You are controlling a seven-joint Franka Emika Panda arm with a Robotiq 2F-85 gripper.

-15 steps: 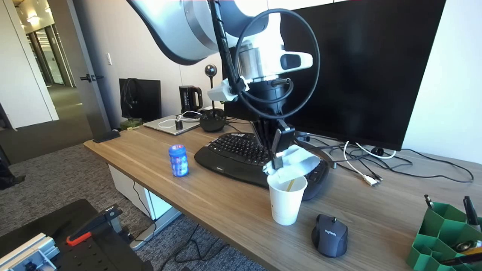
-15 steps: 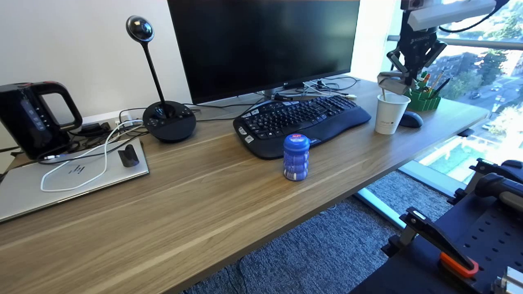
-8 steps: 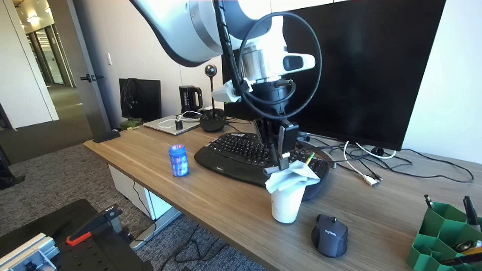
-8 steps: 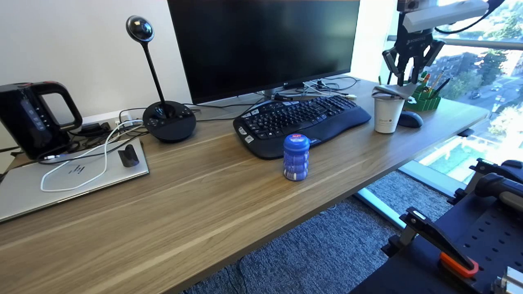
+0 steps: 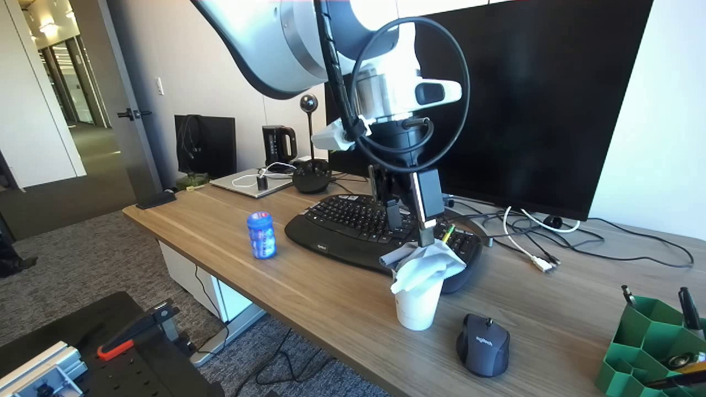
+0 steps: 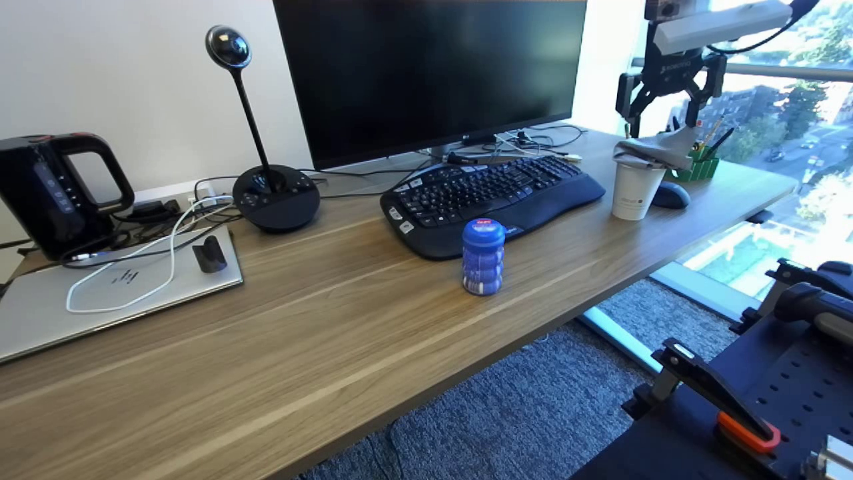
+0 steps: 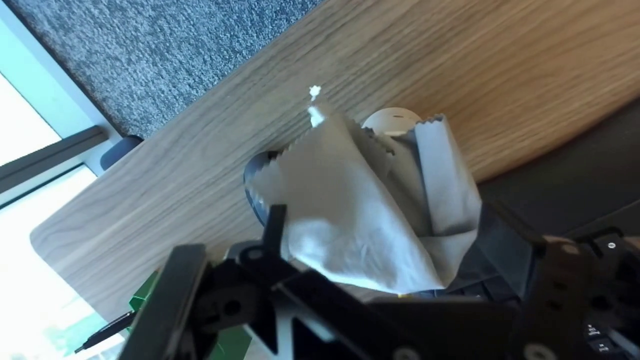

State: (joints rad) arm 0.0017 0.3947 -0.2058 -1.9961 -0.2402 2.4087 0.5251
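Grey cloth (image 7: pixel 345 195), thin and softly folded with zigzag-cut edges, lies draped over the mouth of a smooth white paper cup (image 5: pixel 417 310), which stands upright on the wood-grained desk (image 6: pixel 320 320). Above them, the black gripper (image 6: pixel 663 127) has its two jaws wide apart with a free gap between, although I cannot tell whether it touches the cloth. The cup's rim and inside are mostly hidden, only the upper end of a slim yellow-green stick (image 5: pixel 449 233) shows, and the rounded mouse (image 7: pixel 258 163) is partly covered in the wrist view.
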